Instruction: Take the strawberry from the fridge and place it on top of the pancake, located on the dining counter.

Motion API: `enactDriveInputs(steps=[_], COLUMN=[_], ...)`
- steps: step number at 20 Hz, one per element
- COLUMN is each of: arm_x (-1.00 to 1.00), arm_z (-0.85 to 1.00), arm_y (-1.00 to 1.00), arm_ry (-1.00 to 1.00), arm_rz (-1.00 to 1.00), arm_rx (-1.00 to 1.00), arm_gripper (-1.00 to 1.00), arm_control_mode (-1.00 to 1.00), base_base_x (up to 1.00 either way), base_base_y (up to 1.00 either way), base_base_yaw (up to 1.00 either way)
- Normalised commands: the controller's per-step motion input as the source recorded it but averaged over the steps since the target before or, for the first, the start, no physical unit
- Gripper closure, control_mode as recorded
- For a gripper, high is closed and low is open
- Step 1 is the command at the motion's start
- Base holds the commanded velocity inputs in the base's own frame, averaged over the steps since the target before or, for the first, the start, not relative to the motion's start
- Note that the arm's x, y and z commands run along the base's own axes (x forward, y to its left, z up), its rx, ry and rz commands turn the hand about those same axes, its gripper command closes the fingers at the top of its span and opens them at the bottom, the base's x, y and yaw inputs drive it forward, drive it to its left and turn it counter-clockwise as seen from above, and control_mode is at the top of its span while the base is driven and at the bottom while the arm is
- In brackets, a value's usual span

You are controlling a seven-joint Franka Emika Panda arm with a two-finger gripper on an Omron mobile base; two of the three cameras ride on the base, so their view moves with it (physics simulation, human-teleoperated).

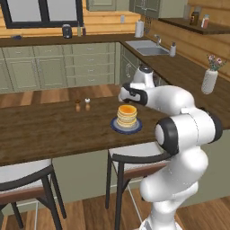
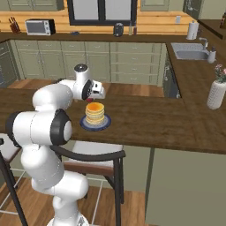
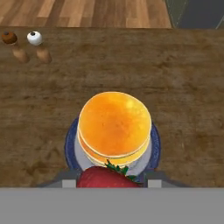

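A stack of golden pancake (image 3: 114,124) rounds sits on a dark blue plate (image 3: 70,144) on the brown wooden dining counter (image 3: 183,87). My gripper (image 3: 109,180) hangs above the near edge of the stack, shut on the red strawberry (image 3: 108,177) with its green leaves. In the right base view the strawberry (image 2: 90,101) shows as a red spot under the hand, just above the pancake (image 2: 95,113). From the left base view the hand hovers over the pancake (image 1: 127,116) on the counter (image 1: 54,130). The fridge is out of view.
Two small shakers (image 1: 82,105) stand on the counter to the left of the plate. A stool (image 1: 134,157) is tucked under the counter below the plate, another stool (image 1: 22,175) further left. A white vase (image 2: 216,93) stands at the right.
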Motion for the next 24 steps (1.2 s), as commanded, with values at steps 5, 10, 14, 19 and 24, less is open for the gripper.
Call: enactDriveInputs(steps=[5, 10, 14, 19, 24], arm_x=[0.79, 0.12, 0.0, 0.08, 0.33], arm_z=[-0.43, -0.28, -0.32, -0.22, 0.03], arm_y=[0.03, -0.02, 0.0, 0.0, 0.0], arm_ry=[0.01, 0.02, 0.0, 0.0, 0.0], arm_rz=[0.0, 0.0, 0.01, 0.0, 0.0], arm_rx=[-0.01, -0.01, -0.02, -0.03, -0.05], arm_gripper=[1.0, 1.0, 1.0, 1.0, 1.0], arm_control_mode=[-1.0, -1.0, -1.0, -1.0, -1.0], base_base_x=[0.0, 0.0, 0.0, 0.0, 0.0], base_base_y=[0.0, 0.0, 0.0, 0.0, 0.0], base_base_yaw=[0.0, 0.0, 0.0, 0.0, 0.0])
